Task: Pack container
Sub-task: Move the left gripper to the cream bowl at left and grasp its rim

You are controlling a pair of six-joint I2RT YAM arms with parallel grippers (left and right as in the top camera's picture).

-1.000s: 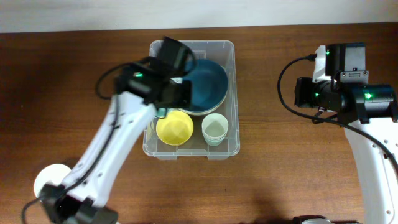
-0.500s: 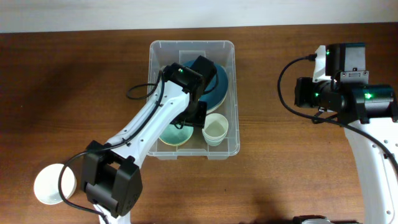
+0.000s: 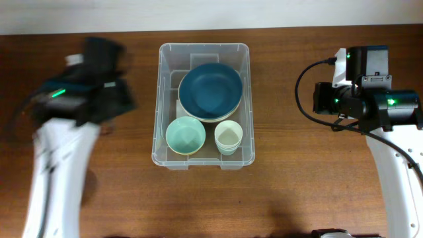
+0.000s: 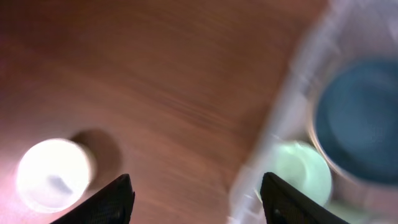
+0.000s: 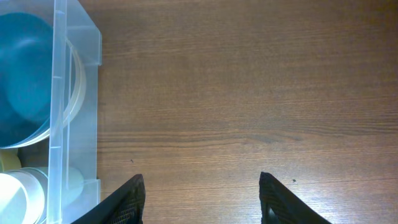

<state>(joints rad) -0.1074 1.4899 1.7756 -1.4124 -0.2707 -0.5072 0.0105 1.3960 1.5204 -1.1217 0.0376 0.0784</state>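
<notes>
The container (image 3: 205, 46), a clear plastic bin, stands at mid-table. Inside are a large blue bowl (image 3: 210, 90) on pale plates, a mint-green bowl (image 3: 185, 135) and stacked white cups (image 3: 228, 137). My left arm (image 3: 86, 86) is a blur over the table left of the bin. Its gripper (image 4: 196, 182) is open and empty above bare wood, with the container (image 4: 273, 143) to its right and a white bowl (image 4: 53, 174) to its left. My right gripper (image 5: 201, 178) is open and empty over the table, right of the container (image 5: 78, 93).
The right arm (image 3: 363, 99) hangs over the right side of the wooden table (image 3: 297, 172). The white bowl lies loose on the table, out of the bin, and shows only in the left wrist view.
The left gripper opened, leaving the mint-green bowl in the bin where the yellow bowl showed. The left arm then swung out to the left. The right arm has not moved.
</notes>
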